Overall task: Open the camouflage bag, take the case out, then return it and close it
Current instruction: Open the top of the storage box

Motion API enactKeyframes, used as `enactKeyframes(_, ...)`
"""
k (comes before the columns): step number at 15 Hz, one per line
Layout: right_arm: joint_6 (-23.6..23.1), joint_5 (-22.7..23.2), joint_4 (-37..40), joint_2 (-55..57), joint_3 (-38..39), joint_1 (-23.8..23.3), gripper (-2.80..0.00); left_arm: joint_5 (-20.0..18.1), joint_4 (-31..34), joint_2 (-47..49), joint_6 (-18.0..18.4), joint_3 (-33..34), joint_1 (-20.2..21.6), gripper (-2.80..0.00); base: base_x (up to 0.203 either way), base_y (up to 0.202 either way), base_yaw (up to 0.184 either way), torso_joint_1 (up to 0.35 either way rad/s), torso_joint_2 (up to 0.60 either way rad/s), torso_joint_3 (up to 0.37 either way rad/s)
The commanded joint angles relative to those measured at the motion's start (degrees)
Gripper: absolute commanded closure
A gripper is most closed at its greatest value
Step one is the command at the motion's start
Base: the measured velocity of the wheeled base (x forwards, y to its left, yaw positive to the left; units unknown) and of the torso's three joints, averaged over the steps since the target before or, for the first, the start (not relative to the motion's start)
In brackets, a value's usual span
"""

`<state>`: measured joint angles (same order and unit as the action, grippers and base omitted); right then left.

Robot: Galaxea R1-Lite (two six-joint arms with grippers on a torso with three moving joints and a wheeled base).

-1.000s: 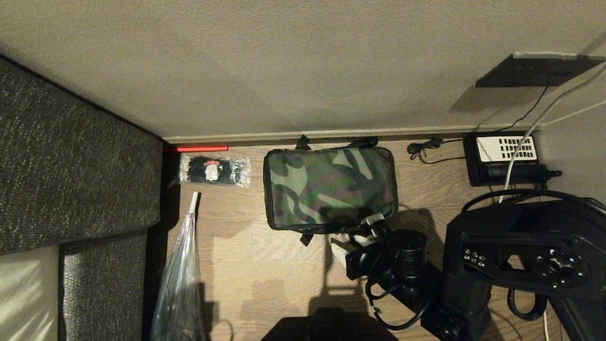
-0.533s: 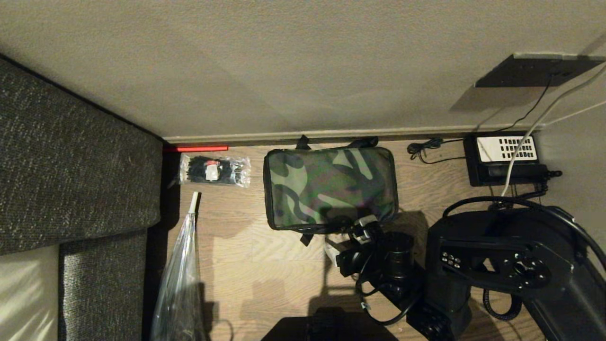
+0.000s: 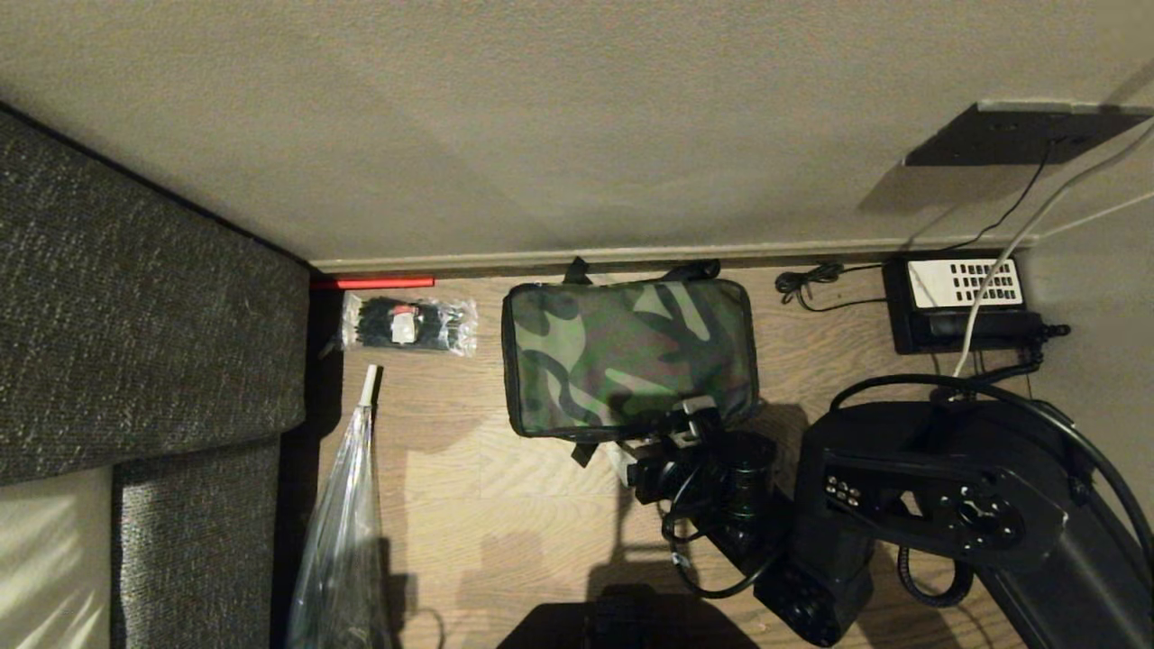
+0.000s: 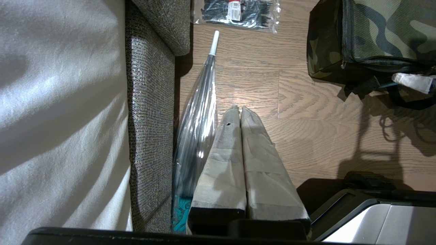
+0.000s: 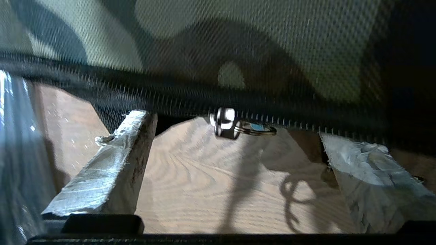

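Bag: the boxy soft camouflage bag (image 3: 628,358), green, brown and black on its lid, lies shut on the wood-grain floor (image 3: 505,505), centre of the head view, its far edge by the pale baseboard.
Straps: black straps poke out at the bag's top edge and lower left corner.
Right gripper: the right gripper (image 3: 651,444), black arm with pale taped fingers, sits at the bag's near edge, low and right of centre in the head view.
Right gripper state: released, jaws spread wide, nothing between them.
Zipper pull: in the right wrist view a small silver zipper pull with a ring (image 5: 235,127) hangs from the black zipper line, between the two fingers (image 5: 112,163) and touching neither.
Left gripper: the left gripper (image 4: 238,112) is seen only in its own wrist view, hanging over bare floor, well apart from the bag.
Left gripper state: clenched, taped fingers pressed together, empty.
Case: not visible in any view.
Packet: a small clear packet of black ties (image 3: 407,325) lies left of the bag.
Umbrella: a folded clear plastic umbrella with a white tip (image 3: 347,523) lies at lower left, beside the grey woven sofa (image 3: 144,342).
Telephone: a black telephone with a white keypad panel (image 3: 960,302) sits at right by the wall.
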<state>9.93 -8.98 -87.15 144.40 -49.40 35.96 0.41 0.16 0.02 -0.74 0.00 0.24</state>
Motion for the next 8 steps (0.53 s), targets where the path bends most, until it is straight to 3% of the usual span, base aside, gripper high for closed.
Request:
enactKeyframes(1,0.35,-0.07,-0.51,0.35,-0.44,0.07,-2.80,0.02,0.02,-0.11,-0.05,0.18,0.02,0.00,0.000,0.000,0.000,0.000,0.00,0.000)
enactKeyframes(3,0.26,0.02,-0.51,0.44,-0.79,0.07,-2.80,0.02,0.02,-0.11,-0.05,0.18,0.02,0.00,0.000,0.000,0.000,0.000,0.00,0.000)
enactKeyframes(4,0.26,0.02,-0.51,0.44,-0.79,0.07,0.00,0.02,0.02,-0.11,-0.05,0.18,0.02,0.00,0.000,0.000,0.000,0.000,0.00,0.000)
enactKeyframes(8,0.00,0.02,-0.51,0.53,-1.32,0.07,0.00,0.02,0.02,-0.11,-0.05,0.18,0.02,0.00,0.000,0.000,0.000,0.000,0.00,0.000)
